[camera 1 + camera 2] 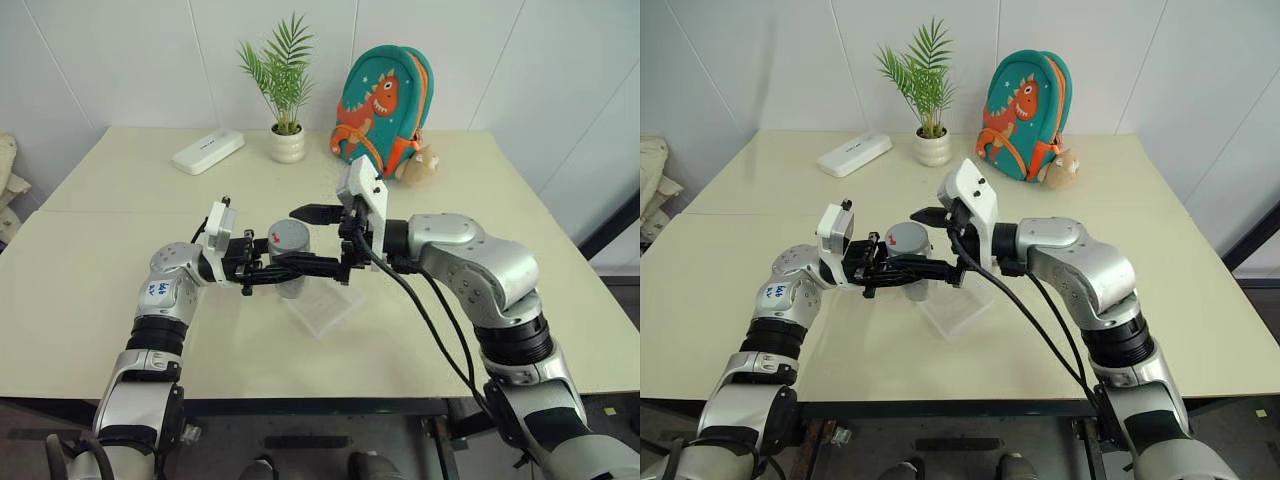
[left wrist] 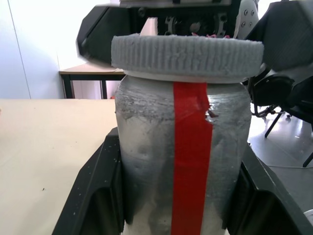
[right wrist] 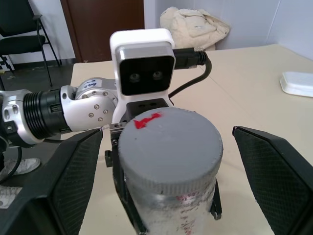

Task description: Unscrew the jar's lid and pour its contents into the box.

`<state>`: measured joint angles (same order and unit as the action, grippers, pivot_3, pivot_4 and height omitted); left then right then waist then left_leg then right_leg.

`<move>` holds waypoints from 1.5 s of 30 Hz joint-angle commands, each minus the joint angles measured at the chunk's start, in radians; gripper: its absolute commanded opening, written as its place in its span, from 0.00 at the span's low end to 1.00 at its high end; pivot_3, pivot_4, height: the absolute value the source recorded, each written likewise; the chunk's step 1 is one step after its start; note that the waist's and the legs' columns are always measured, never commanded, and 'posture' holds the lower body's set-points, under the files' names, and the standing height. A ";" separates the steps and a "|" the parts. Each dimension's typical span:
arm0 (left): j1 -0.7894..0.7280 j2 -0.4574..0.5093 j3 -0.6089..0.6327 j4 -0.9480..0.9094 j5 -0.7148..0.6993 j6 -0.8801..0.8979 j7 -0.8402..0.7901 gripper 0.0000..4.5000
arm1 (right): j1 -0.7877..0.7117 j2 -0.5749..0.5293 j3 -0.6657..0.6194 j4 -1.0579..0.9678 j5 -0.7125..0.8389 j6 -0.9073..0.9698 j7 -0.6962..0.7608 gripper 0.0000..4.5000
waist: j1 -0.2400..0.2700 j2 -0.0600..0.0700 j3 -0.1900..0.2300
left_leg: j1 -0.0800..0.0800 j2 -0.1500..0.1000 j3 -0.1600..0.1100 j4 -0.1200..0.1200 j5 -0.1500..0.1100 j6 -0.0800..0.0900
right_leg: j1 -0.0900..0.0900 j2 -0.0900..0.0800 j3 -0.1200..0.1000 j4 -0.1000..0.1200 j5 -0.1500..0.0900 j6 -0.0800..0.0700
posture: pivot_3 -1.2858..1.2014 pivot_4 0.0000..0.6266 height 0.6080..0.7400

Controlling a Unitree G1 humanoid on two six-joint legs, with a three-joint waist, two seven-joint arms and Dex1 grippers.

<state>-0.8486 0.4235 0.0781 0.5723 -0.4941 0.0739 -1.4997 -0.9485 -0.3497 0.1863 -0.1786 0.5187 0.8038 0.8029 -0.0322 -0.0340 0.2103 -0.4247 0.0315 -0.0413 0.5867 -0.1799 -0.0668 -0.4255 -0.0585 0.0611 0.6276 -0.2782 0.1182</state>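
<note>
No readable words or numbers stood anywhere. A small blue-marked sticker (image 1: 159,290) sat on the left forearm, below the jar (image 1: 290,260), too small to read. The jar bore only a plain red tape strip (image 2: 191,161), and its lid (image 3: 169,147) a red blotch, neither with lettering.

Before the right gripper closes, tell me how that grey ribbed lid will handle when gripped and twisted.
The lid will probably grip well: its rim is ribbed all round. It looks stiff, so the right gripper, open to either side of it, should not squash it. The jar may resist turning with it, since the left gripper is clamped on its body.
</note>
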 commanded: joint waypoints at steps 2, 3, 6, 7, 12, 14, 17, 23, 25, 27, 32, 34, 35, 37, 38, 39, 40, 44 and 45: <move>-0.020 0.001 0.006 -0.010 -0.003 -0.010 -0.016 0.45 | -0.046 0.023 -0.006 0.008 -0.008 -0.047 0.011 0.99 | 0.000 0.000 0.000 | 0.000 0.000 0.000 0.000 0.000 0.000 | 0.000 0.000 0.000 0.000 0.000 0.000 | 0.52 0.24 1.00; -0.019 0.000 0.005 -0.012 -0.003 -0.010 -0.016 0.45 | -0.048 0.027 -0.003 0.012 -0.008 -0.050 0.014 0.99 | 0.001 0.000 0.000 | 0.000 0.000 0.000 0.000 0.000 0.000 | 0.000 0.000 0.000 0.000 0.000 0.000 | 0.52 0.24 1.00; -0.016 0.000 0.004 -0.017 -0.003 -0.010 -0.016 0.45 | -0.052 0.041 0.006 0.022 -0.013 -0.057 0.019 0.99 | 0.000 0.000 0.000 | 0.000 0.000 0.000 0.000 0.000 0.000 | 0.000 0.000 0.000 0.000 0.000 0.000 | 0.52 0.24 1.00; -0.015 0.000 0.004 -0.019 -0.003 -0.009 -0.015 0.45 | -0.052 0.047 0.008 0.026 -0.016 -0.060 0.018 0.99 | 0.000 0.000 0.000 | 0.000 0.000 0.000 0.000 0.000 0.000 | 0.000 0.000 0.000 0.000 0.000 0.000 | 0.52 0.24 1.00; -0.009 -0.001 0.003 -0.028 -0.004 -0.008 -0.013 0.45 | -0.052 0.056 0.013 0.041 -0.028 -0.065 0.021 0.99 | 0.001 0.000 0.000 | 0.000 0.000 0.000 0.000 0.000 0.000 | 0.000 0.000 0.000 0.000 0.000 0.000 | 0.52 0.24 1.00; -0.007 -0.001 0.003 -0.030 -0.004 -0.008 -0.012 0.45 | -0.053 0.055 0.014 0.050 -0.034 -0.062 0.022 0.99 | 0.001 0.000 0.000 | 0.000 0.000 0.000 0.000 0.000 0.000 | 0.000 0.000 0.000 0.000 0.000 0.000 | 0.52 0.24 1.00; -0.005 -0.001 0.003 -0.031 -0.005 -0.007 -0.012 0.45 | -0.058 0.052 0.010 0.069 -0.044 -0.055 0.017 0.99 | 0.000 0.000 0.000 | 0.000 0.000 0.000 0.000 0.000 0.000 | 0.000 0.000 0.000 0.000 0.000 0.000 | 0.52 0.24 1.00; -0.006 0.000 0.005 -0.028 -0.004 -0.008 -0.011 0.45 | -0.060 0.032 -0.001 0.071 -0.050 -0.040 0.030 0.99 | 0.000 0.000 0.000 | 0.000 0.000 0.000 0.000 0.000 0.000 | 0.000 0.000 0.000 0.000 0.000 0.000 | 0.52 0.24 1.00; -0.007 0.000 0.006 -0.026 -0.003 -0.009 -0.010 0.45 | -0.058 0.018 -0.008 0.062 -0.046 -0.030 0.036 0.99 | 0.000 0.000 0.000 | 0.000 0.000 0.000 0.000 0.000 0.000 | 0.000 0.000 0.000 0.000 0.000 0.000 | 0.52 0.24 1.00; -0.008 0.000 0.007 -0.024 -0.002 -0.009 -0.010 0.45 | -0.056 0.003 -0.019 0.049 -0.037 -0.018 0.041 0.99 | 0.001 0.000 0.000 | 0.000 0.000 0.000 0.000 0.000 0.000 | 0.000 0.000 0.000 0.000 0.000 0.000 | 0.52 0.24 1.00; -0.011 0.001 0.008 -0.017 0.001 -0.011 -0.011 0.45 | -0.053 -0.021 -0.041 0.017 -0.013 0.009 0.042 0.99 | 0.000 0.000 0.000 | 0.000 0.000 0.000 0.000 0.000 0.000 | 0.000 0.000 0.000 0.000 0.000 0.000 | 0.52 0.24 1.00; -0.012 0.002 0.009 -0.015 0.002 -0.011 -0.011 0.45 | -0.051 -0.025 -0.046 0.006 -0.004 0.016 0.042 0.99 | 0.000 0.000 0.000 | 0.000 0.000 0.000 0.000 0.000 0.000 | 0.000 0.000 0.000 0.000 0.000 0.000 | 0.52 0.24 1.00; -0.013 0.002 0.009 -0.014 0.002 -0.011 -0.012 0.45 | -0.050 -0.025 -0.049 0.001 0.002 0.019 0.041 0.99 | 0.000 0.000 0.000 | 0.000 0.000 0.000 0.000 0.000 0.000 | 0.000 0.000 0.000 0.000 0.000 0.000 | 0.52 0.24 1.00; -0.015 0.001 0.009 -0.011 0.002 -0.012 -0.012 0.45 | -0.049 -0.023 -0.051 -0.006 0.011 0.024 0.040 0.99 | 0.000 0.000 0.000 | 0.000 0.000 0.000 0.000 0.000 0.000 | 0.000 0.000 0.000 0.000 0.000 0.000 | 0.52 0.24 1.00; -0.015 0.001 0.009 -0.010 0.002 -0.013 -0.012 0.45 | -0.048 -0.022 -0.052 -0.011 0.015 0.027 0.041 0.99 | 0.000 0.000 0.000 | 0.000 0.000 0.000 0.000 0.000 0.000 | 0.000 0.000 0.000 0.000 0.000 0.000 | 0.52 0.24 1.00; -0.016 0.000 0.009 -0.009 0.003 -0.014 -0.011 0.45 | -0.047 -0.021 -0.053 -0.016 0.020 0.030 0.043 0.99 | 0.000 0.000 0.000 | 0.000 0.000 0.000 0.000 0.000 0.000 | 0.000 0.000 0.000 0.000 0.000 0.000 | 0.52 0.24 1.00; -0.016 0.000 0.009 -0.007 0.004 -0.016 -0.012 0.45 | -0.046 -0.021 -0.052 -0.019 0.024 0.032 0.045 0.99 | 0.000 0.000 0.000 | 0.000 0.000 0.000 0.000 0.000 0.000 | 0.000 0.000 0.000 0.000 0.000 0.000 | 0.52 0.24 1.00; -0.018 0.001 0.009 -0.003 0.005 -0.019 -0.011 0.45 | -0.041 -0.027 -0.045 -0.029 0.035 0.036 0.054 0.99 | 0.000 0.000 0.000 | 0.000 0.000 0.000 0.000 0.000 0.000 | 0.000 0.000 0.000 0.000 0.000 0.000 | 0.52 0.24 1.00; -0.018 0.002 0.009 -0.002 0.005 -0.020 -0.011 0.45 | -0.040 -0.028 -0.044 -0.031 0.036 0.036 0.055 0.99 | 0.000 0.000 0.000 | 0.000 0.000 0.000 0.000 0.000 0.000 | 0.000 0.000 0.000 0.000 0.000 0.000 | 0.52 0.24 1.00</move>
<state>-0.8487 0.4224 0.0771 0.5740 -0.4860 0.0689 -1.4996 -0.9762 -0.3687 0.1566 -0.1617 0.5365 0.8423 0.8478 -0.0319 -0.0340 0.2103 -0.4247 0.0315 -0.0413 0.5871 -0.1799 -0.0668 -0.4255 -0.0585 0.0610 0.6279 -0.2781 0.1184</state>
